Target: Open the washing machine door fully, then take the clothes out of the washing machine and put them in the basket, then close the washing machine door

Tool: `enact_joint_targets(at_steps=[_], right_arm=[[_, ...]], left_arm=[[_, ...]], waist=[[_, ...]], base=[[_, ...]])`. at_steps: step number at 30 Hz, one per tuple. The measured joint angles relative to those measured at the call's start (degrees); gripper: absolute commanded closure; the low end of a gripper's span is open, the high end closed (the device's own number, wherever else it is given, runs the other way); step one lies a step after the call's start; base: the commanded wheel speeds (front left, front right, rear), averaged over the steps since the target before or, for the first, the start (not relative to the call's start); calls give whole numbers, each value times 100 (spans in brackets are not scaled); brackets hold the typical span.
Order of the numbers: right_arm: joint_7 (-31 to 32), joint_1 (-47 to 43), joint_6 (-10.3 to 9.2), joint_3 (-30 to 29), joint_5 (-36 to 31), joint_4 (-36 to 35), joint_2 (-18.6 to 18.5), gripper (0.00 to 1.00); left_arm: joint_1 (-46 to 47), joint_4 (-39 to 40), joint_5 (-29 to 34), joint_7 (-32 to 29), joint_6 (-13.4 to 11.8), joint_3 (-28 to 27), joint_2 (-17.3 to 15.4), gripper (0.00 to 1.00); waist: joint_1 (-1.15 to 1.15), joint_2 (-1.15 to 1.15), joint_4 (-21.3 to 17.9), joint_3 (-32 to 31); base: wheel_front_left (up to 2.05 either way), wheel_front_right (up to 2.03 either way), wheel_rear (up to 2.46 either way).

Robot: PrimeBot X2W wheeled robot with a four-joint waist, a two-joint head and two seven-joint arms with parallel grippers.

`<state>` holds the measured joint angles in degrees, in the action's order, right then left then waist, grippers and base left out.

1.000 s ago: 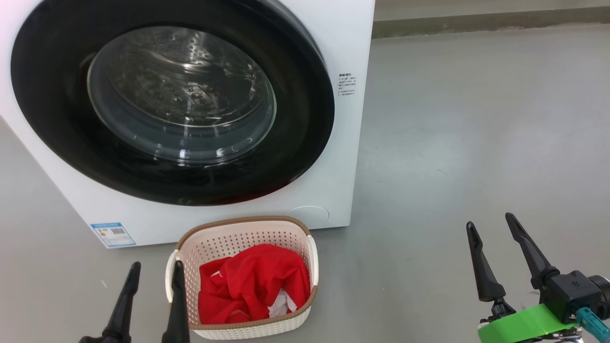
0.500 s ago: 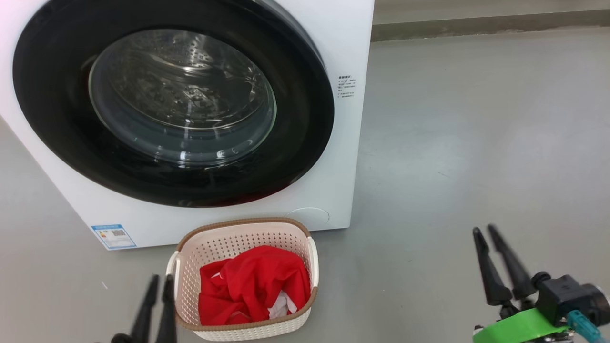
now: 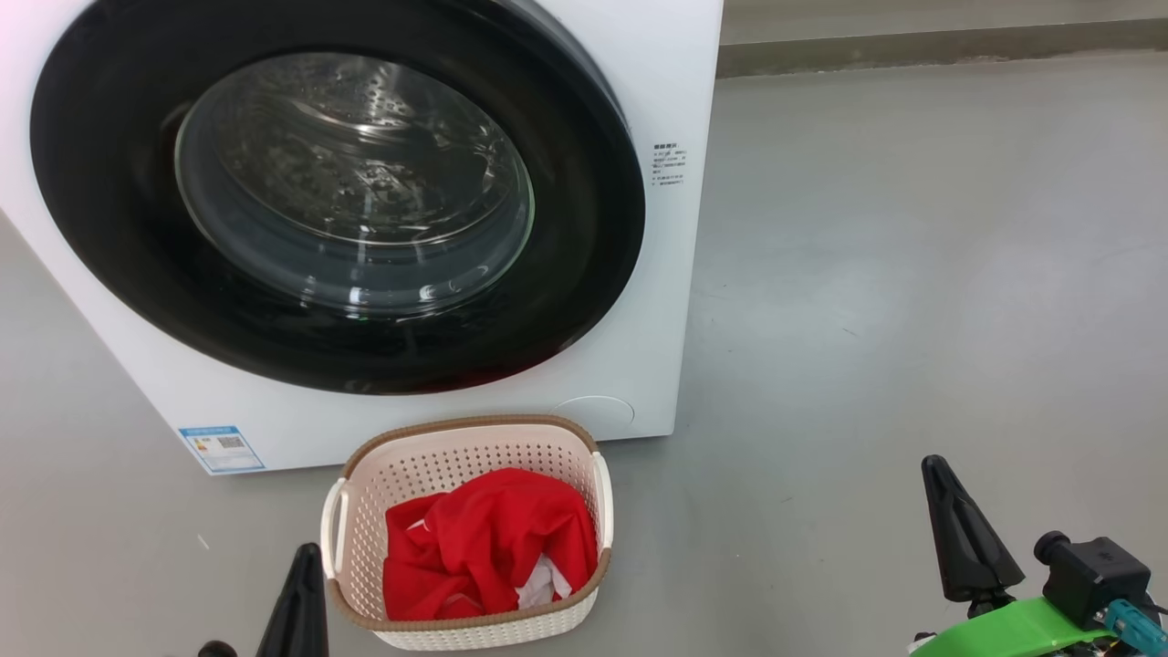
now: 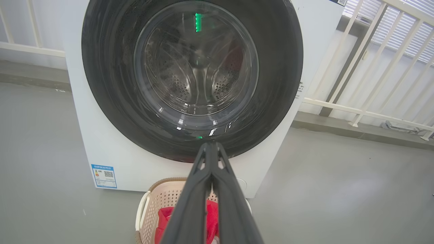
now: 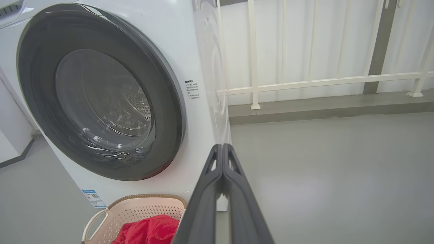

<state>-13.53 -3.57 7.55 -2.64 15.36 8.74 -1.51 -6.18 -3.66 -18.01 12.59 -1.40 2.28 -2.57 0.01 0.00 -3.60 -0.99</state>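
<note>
The white washing machine [image 3: 639, 82] fills the upper left, and its black-rimmed round door [image 3: 338, 196] lies flat against the front, closed. In front of it on the floor stands the cream basket [image 3: 470, 438] with the red and white clothes [image 3: 484, 547] inside. My left gripper [image 3: 301, 557] is low beside the basket's left handle, its fingers [image 4: 210, 149] pressed together and holding nothing. My right gripper [image 3: 935, 465] hangs over bare floor at the lower right, its fingers [image 5: 222, 149] also pressed together and empty.
Grey floor [image 3: 912, 274] stretches to the right of the machine. A white railing [image 5: 305, 81] on a low kerb runs along the back. A blue label [image 3: 222, 445] sits at the machine's lower left corner.
Both grippers have gone from open to shut and have sunk lower in the head view. The door, basket and clothes have stayed put.
</note>
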Motion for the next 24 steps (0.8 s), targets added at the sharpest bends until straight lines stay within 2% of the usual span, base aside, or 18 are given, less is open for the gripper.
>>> enact_joint_targets(at_steps=[24], right_arm=[[305, 64, 0, 14, 1780, 148, -78, 100]], left_arm=[[120, -253, -1651, -359, 193, -58, -19, 100]], waist=[[0, 0, 79, 22]], base=[[0, 0, 0]])
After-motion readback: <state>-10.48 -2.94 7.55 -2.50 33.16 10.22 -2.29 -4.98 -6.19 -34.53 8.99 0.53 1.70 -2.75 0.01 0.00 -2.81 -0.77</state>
